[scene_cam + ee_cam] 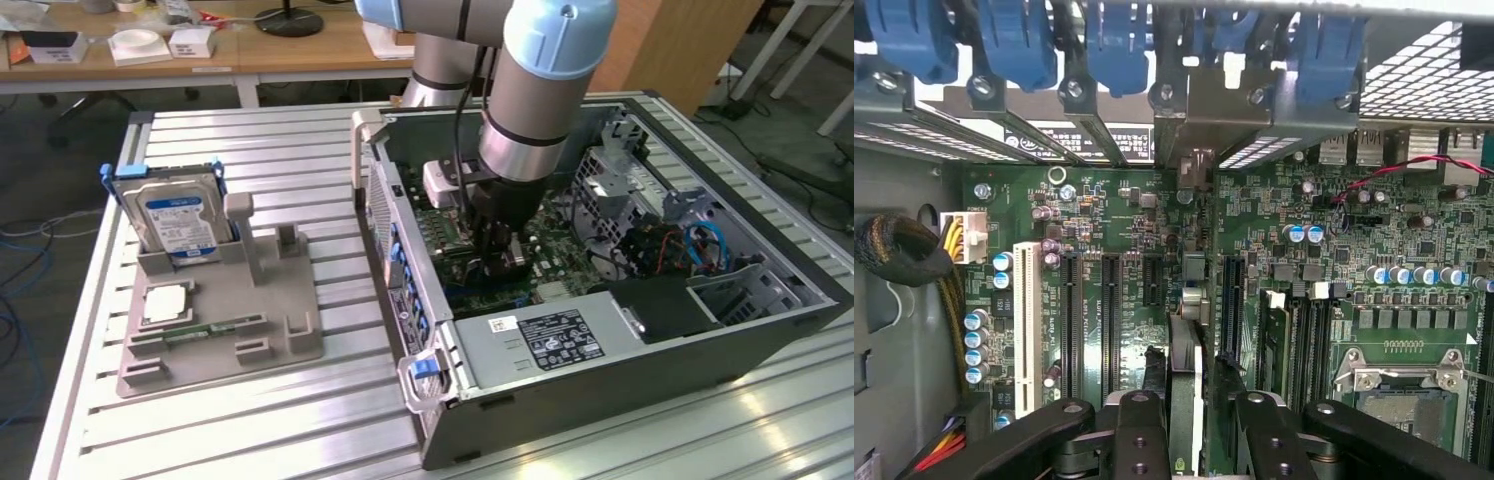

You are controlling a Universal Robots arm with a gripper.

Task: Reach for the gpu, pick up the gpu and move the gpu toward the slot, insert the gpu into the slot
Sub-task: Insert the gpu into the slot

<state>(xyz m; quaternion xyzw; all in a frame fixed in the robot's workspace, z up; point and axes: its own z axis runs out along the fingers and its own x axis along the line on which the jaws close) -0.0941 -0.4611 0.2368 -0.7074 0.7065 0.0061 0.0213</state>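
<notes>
Straddling seated gpu [1185, 385]: tool [1189, 425].

The exterior view looks down from high up at the open computer case [641, 340]. The wrist view looks close along the gripper [1189, 420] at the motherboard [1154, 210], which both views share.

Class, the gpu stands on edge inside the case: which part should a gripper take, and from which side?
Its upper edge, pinched across its two flat faces, coming straight down through the open side of the case. The gpu stands upright on the motherboard, so just that edge is free.
</notes>
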